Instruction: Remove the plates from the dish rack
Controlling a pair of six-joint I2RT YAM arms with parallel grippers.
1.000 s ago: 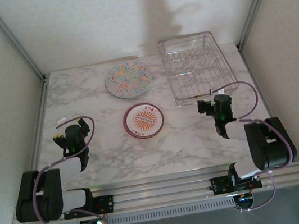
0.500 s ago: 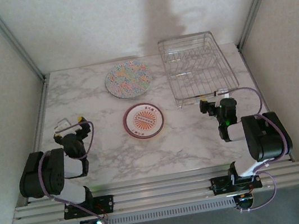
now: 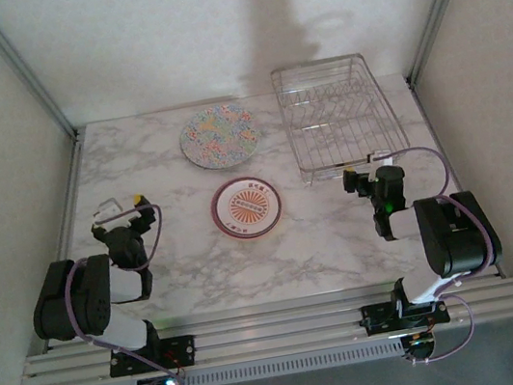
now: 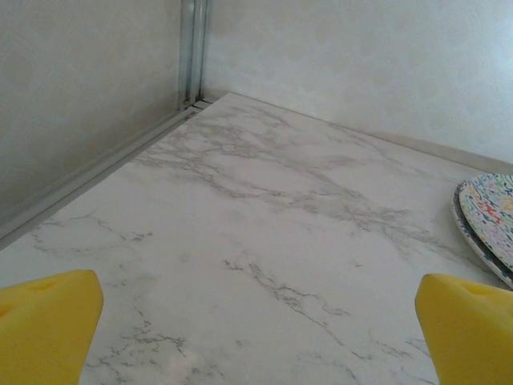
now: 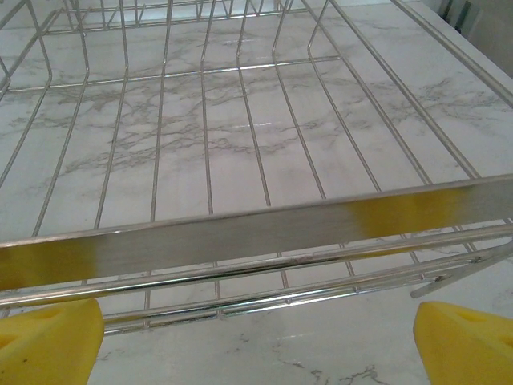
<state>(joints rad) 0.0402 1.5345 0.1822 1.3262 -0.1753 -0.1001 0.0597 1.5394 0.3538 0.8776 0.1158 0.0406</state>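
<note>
Worktop: white-grey marble worktop (image 3: pixel 179 258), closed in on the left, right and far sides by pale walls.
Dish rack: silver wire dish rack (image 3: pixel 339 126) at the far right corner, its long side running near to far. In the right wrist view its near rail (image 5: pixel 256 233) crosses the picture, and marble shows through the bare wire floor behind it.
Floral plate: multicoloured speckled floral plate (image 3: pixel 219 135) lying flat on the worktop toward the far edge, left of the rack and apart from it. Its rim (image 4: pixel 487 215) shows at the right edge of the left wrist view.
Emblem plate: white emblem plate (image 3: pixel 247 207) with a dark rim and an orange-brown centre, flat on the worktop about mid-width. It lies nearer than the floral plate without touching it, and left of the rack's near corner.
Left arm: left arm (image 3: pixel 83 298) folded at the near left, its wrist low over bare marble, well left of the emblem plate.
Left jaws: released and wide apart, grasping nothing. The yellow pads (image 4: pixel 46 325) sit in the two lower corners of the wrist view, with marble between them.
Right arm: right arm (image 3: pixel 449 235) folded at the near right, its wrist facing the far side just short of the rack's near rail.
Right jaws: released and wide apart, grasping nothing. One yellow pad (image 5: pixel 469 337) sits in each lower corner, on the near side of the rail.
</note>
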